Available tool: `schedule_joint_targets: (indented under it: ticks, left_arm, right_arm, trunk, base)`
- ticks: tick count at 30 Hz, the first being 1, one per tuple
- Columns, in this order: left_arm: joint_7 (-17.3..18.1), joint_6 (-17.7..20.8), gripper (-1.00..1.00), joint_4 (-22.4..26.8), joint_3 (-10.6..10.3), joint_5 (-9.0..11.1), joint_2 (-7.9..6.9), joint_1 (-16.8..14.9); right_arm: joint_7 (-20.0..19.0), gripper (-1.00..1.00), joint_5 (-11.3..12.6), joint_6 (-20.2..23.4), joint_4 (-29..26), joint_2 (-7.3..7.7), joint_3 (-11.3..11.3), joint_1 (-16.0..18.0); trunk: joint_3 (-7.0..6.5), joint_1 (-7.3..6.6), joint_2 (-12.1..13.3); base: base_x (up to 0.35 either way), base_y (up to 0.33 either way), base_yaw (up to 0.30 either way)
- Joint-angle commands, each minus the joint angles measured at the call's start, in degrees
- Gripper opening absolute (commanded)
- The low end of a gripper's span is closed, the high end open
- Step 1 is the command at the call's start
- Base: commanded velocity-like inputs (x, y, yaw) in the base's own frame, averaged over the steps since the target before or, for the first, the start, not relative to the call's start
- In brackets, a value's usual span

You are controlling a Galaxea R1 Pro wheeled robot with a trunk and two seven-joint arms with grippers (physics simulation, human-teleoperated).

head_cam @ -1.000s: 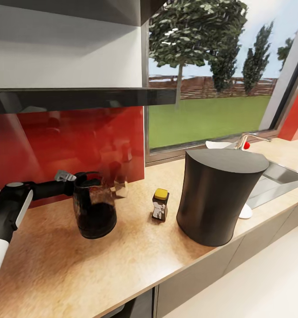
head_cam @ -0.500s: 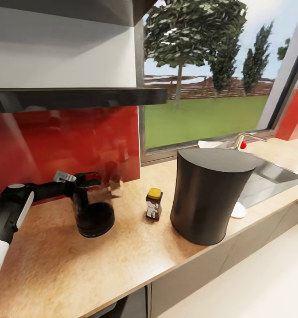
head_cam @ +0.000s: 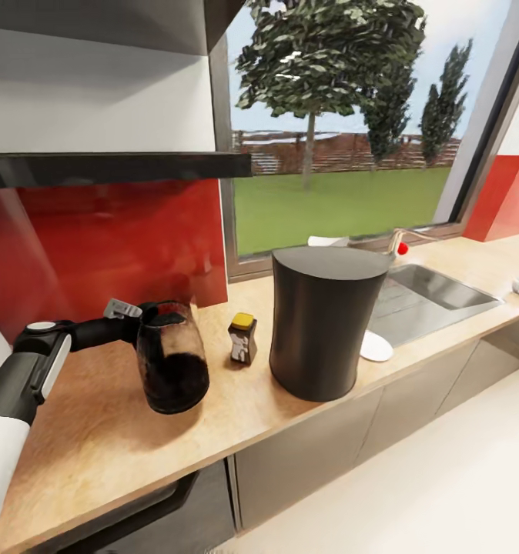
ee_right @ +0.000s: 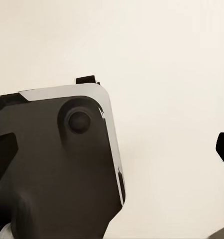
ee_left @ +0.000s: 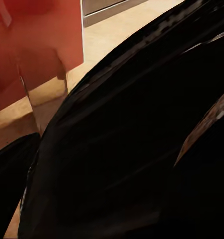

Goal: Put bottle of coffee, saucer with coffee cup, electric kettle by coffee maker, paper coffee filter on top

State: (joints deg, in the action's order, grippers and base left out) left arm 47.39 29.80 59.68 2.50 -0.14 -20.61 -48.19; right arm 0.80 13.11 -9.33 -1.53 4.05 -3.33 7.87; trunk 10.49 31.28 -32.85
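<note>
The left tool (head_cam: 140, 322) reaches in from the left of the head view and meets the back of the kettle (head_cam: 172, 358) at its handle side. The kettle hides the fingertips, but the tool is holding it by the handle. The kettle is held upright just above the tan surface (head_cam: 98, 438), in front of the red wall panel (head_cam: 105, 246). In the left wrist view the kettle's dark glass body (ee_left: 132, 149) looms very close, with a strip of the surface and the red panel beyond it.

Just to the right of the kettle, apart from it, stands the coffee jar (head_cam: 242, 338) with its yellow cap, upright. Next to the jar on its right is the coffee maker (head_cam: 323, 331), a tall dark column near the front edge of the surface. A white saucer (head_cam: 377, 348) peeks out at the machine's right base, by the sink (head_cam: 429, 292). A small white shape shows behind the machine's top; what it is cannot be told.

The dark shelf (head_cam: 113, 165) runs along the wall above the panel.

The right wrist view shows a dark robot part (ee_right: 57, 164) against a pale floor; the right tool's state cannot be told.
</note>
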Motion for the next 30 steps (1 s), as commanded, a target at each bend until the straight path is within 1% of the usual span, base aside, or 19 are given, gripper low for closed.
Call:
schedule_joint_targets:
  ticks: [1,4,6,10,15,16,17,21,23,30]
  left_arm:
    - [0.2,0.4,-1.00,0.1,0.1,0.0,0.03,-0.1]
    - [0.0,0.4,-1.00,0.1,0.1,0.0,0.10,-0.1]
    - [-1.0,0.4,-1.00,0.0,0.1,0.1,0.12,-0.1]
    - [-1.7,0.3,-1.00,0.0,0.1,0.2,0.20,-0.1]
    - [-4.2,0.3,-1.00,-0.1,0.0,0.3,0.34,1.2]
    - [-5.2,0.3,-1.00,-0.1,0.0,0.3,0.64,1.6]
    - [-5.4,0.3,-1.00,0.0,0.0,0.3,0.84,1.7]
    - [-6.1,0.3,-1.00,0.4,-0.1,0.3,2.85,2.7]
    - [-6.0,0.3,-1.00,0.6,-0.1,0.3,2.96,2.7]
    - [-6.1,0.3,-1.00,0.9,-0.1,0.3,3.19,2.7]
  right_arm:
    - [0.1,1.00,0.4,-0.2,0.0,0.00,-0.4,0.0]
    - [0.1,1.00,0.4,-0.2,0.0,0.00,-0.4,0.0]
    - [0.1,1.00,0.4,-0.2,0.0,0.00,-0.4,0.0]
    - [0.1,1.00,0.4,-0.2,-0.1,-0.07,-0.4,0.0]
    - [0.1,1.00,0.4,-0.2,-0.1,-0.09,-0.4,0.0]
    - [0.1,1.00,0.4,-0.2,-0.1,-0.09,-0.4,0.0]
    - [0.1,1.00,0.4,-0.2,-0.1,-0.09,-0.4,0.0]
    - [0.1,1.00,0.4,-0.2,-0.1,-0.09,-0.4,0.0]
    - [0.1,1.00,0.4,-0.2,-0.1,-0.09,-0.4,0.0]
    - [0.1,1.00,0.4,-0.2,-0.1,-0.09,-0.4,0.0]
  trunk:
    - [0.10,-0.01,-0.1]
    - [0.10,-0.01,-0.1]
    - [0.10,-0.01,-0.1]
    - [0.10,-0.01,-0.1]
    - [0.10,-0.01,-0.1]
    - [0.10,-0.01,-0.1]
    - [0.10,-0.01,-0.1]
    - [0.10,-0.01,-0.1]
    - [0.10,-0.01,-0.1]
    - [0.10,-0.01,-0.1]
  base:
    - [-0.266,-0.199,0.000]
    - [-0.212,-0.194,0.000]
    - [0.088,-0.155,0.000]
    - [0.173,-0.102,0.000]
    - [0.023,-0.011,0.000]
    - [0.005,-0.002,0.000]
    - [0.004,-0.002,0.000]
    - [0.001,0.000,0.000]
    - [0.000,-0.007,0.000]
    - [0.000,-0.166,0.000]
